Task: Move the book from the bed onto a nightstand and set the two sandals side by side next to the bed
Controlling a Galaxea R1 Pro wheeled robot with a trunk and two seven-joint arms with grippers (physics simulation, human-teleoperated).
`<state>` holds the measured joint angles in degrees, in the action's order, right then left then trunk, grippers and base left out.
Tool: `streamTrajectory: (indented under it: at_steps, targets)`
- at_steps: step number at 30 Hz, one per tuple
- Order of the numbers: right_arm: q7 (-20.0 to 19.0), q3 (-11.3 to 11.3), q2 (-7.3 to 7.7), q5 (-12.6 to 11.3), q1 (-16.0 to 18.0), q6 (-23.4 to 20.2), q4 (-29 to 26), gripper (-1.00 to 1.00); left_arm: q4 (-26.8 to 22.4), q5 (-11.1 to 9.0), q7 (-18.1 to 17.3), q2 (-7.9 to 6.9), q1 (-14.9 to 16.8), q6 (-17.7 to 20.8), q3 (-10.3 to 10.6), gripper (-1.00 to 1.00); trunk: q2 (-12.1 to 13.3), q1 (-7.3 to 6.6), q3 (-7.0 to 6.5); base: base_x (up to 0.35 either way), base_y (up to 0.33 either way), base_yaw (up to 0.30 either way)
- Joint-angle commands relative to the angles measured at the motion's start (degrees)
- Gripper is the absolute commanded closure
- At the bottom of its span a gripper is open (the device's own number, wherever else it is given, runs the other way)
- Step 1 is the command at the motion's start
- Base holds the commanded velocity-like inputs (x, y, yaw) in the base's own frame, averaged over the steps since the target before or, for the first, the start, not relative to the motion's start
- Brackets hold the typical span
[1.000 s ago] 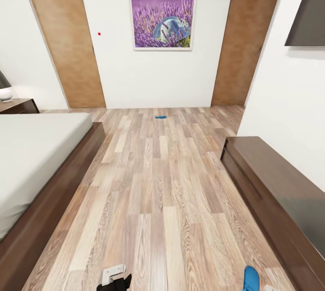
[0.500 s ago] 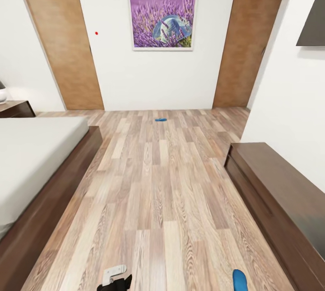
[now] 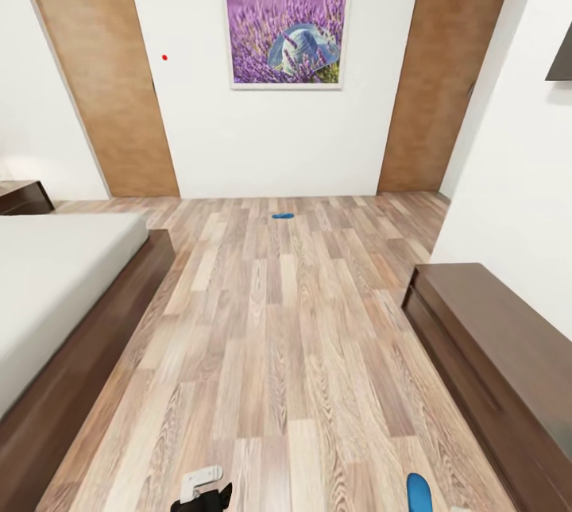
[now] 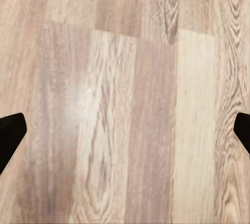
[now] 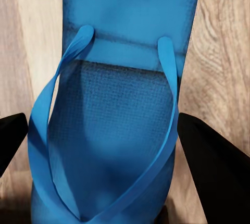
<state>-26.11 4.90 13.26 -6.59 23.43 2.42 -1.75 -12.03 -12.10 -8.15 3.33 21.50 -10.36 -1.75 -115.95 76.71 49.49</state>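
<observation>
One bright blue sandal [image 5: 117,109] sits between the two black fingers of my right gripper [image 5: 104,146], which is shut on it; the same sandal [image 3: 419,490] shows at the head view's lower right, above the floor. The other sandal [image 3: 282,216] lies on the wood floor far ahead, near the back wall. The bed [image 3: 56,282] with its pale mattress runs along the left. A corner of the dark nightstand [image 3: 24,196] shows beyond it. My left gripper [image 4: 125,130] hangs open over bare planks, seen also low in the head view [image 3: 202,492]. The book is out of view.
A long low dark brown bench cabinet [image 3: 492,361] stands against the right wall. Two brown doors [image 3: 103,75] flank a purple lavender picture [image 3: 286,32] on the back wall. A wide strip of wood floor [image 3: 278,353] runs between bed and bench.
The whole view has shifted as the camera moved forward: bed, bench and far sandal slid lower and outward, and the lamp left the frame. The held sandal stays at the lower right.
</observation>
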Motion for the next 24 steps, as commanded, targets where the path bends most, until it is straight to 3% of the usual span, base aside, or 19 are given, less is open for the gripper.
streamTrajectory:
  at_steps: [1, 24]
  targets:
    - [-0.3, 0.5, 0.01, -0.2, 0.0, 0.0, 0.1, 1.0, 0.1, -0.5, -0.4, 0.01, 0.0, -0.1, -0.2, -1.0, 0.0, 0.03, 0.05, 0.326, 0.0, 0.0]
    - [-0.3, 0.6, 0.02, -0.4, 0.0, 0.0, 0.1, 1.0, 0.1, -0.5, -0.4, 0.01, 0.0, -0.1, -0.2, -1.0, 0.0, 0.03, 0.05, 0.327, 0.0, 0.0]
